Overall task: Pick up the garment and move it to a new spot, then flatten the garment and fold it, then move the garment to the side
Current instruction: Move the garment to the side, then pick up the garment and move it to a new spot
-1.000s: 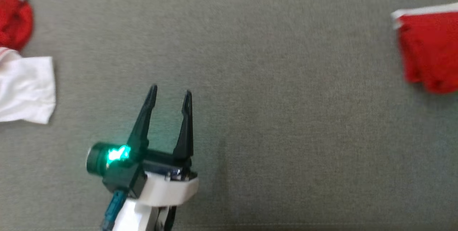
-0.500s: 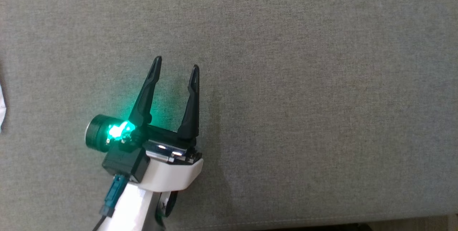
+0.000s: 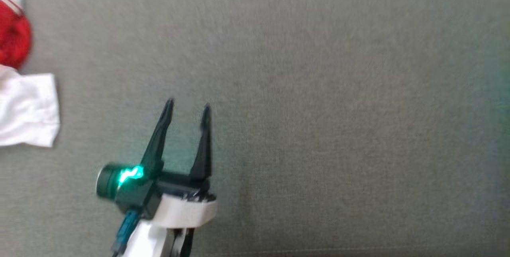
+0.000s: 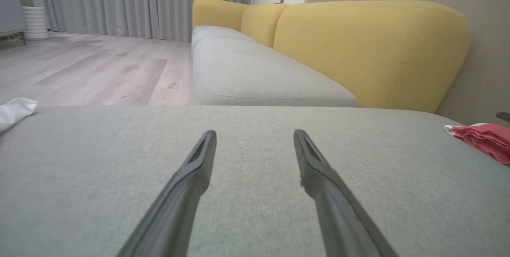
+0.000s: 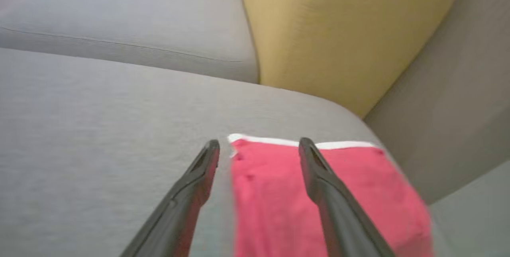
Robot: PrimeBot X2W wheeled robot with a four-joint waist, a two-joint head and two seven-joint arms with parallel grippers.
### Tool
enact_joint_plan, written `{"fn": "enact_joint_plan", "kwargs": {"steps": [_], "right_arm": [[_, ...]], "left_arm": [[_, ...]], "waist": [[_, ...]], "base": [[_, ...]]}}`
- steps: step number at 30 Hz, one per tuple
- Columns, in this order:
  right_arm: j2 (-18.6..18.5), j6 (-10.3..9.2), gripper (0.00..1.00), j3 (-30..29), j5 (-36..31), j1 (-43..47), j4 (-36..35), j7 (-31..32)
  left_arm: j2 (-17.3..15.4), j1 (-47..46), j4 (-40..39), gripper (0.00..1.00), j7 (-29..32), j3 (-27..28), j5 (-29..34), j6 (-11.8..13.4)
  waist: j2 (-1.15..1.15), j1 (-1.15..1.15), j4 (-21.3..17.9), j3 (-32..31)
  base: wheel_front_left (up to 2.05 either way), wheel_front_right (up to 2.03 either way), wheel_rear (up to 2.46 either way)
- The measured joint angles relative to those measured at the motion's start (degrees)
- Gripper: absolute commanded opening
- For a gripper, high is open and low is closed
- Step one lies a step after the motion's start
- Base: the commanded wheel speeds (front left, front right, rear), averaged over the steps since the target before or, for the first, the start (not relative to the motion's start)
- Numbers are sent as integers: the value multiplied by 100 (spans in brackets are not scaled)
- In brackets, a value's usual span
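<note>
Now | right gripper [image 5: 259, 142] spread, empty | red folded garment [image 5: 275, 205] beneath it | left gripper [image 3: 187, 104] spread, empty

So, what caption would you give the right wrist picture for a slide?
Right gripper, fingers open, at a folded red garment with a white edge on the grey sofa cushion, yellow backrest behind.

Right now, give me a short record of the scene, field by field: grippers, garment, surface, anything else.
left gripper: open, empty, over the grey cushion
right gripper: open, above the folded red garment
garment: lies flat on the cushion, white-trimmed edge nearest the yellow backrest
other: red and white pile of clothes at the cushion's left
</note>
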State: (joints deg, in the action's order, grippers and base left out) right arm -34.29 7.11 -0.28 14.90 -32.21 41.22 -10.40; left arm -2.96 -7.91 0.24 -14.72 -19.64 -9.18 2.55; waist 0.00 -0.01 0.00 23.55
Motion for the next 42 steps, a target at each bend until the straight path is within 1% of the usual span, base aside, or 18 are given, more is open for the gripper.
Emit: {"fn": "enact_joint_plan", "kwargs": {"steps": [7, 10, 14, 18, 19, 22, 25, 28, 42], "right_arm": [[1434, 0, 100, 231, 70, 1519, -817, -355], [1934, 0, 100, 315, 75, 2092, -1263, -381], [2324, 0, 100, 417, 24, 2736, -1935, -382], [2707, 0, 100, 390, -278, 3266, -2318, -391], [2783, 0, 100, 357, -375, 3405, -2403, -391], [2962, 0, 100, 138, -590, 3802, -2621, -397], [3032, 0, 100, 41, -810, 4089, -2720, -397], [3094, 0, 100, -46, -864, 4232, -2794, -397], [3159, 0, 100, -78, -971, 4259, -2843, -397]], "left_arm": [[-2, 755, 359, 100, 1, 453, -354, 252], [-2, 1050, 495, 100, 1, 616, -352, 238], [-3, 1272, 758, 100, 1, 848, -194, 141], [-3, 1323, 989, 100, 1, 1105, -141, 87], [-3, 1346, 1024, 100, 1, 1151, -133, 38], [-3, 1491, 1115, 100, 1, 1256, -58, -54], [-4, 1622, 1280, 100, 1, 1261, 205, -82], [-5, 1652, 1344, 100, 1, 1260, 272, -105], [-5, 1651, 1416, 100, 1, 1234, 276, -69]], "waist": [[0, 0, 106, -1158], [0, 0, 142, -1665], [0, -1, 180, -2217], [0, -1, 203, -2622], [0, -1, 208, -2701], [0, -1, 225, -2909], [0, -1, 252, -3066], [0, 0, 279, -3144], [0, 0, 272, -3166]], "base": [[0, 0, 0], [0, 0, 0], [0, 0, 0], [0, 0, 0], [0, 0, 0], [0, 0, 0], [0, 0, 0], [0, 0, 0], [0, 0, 0]]}}
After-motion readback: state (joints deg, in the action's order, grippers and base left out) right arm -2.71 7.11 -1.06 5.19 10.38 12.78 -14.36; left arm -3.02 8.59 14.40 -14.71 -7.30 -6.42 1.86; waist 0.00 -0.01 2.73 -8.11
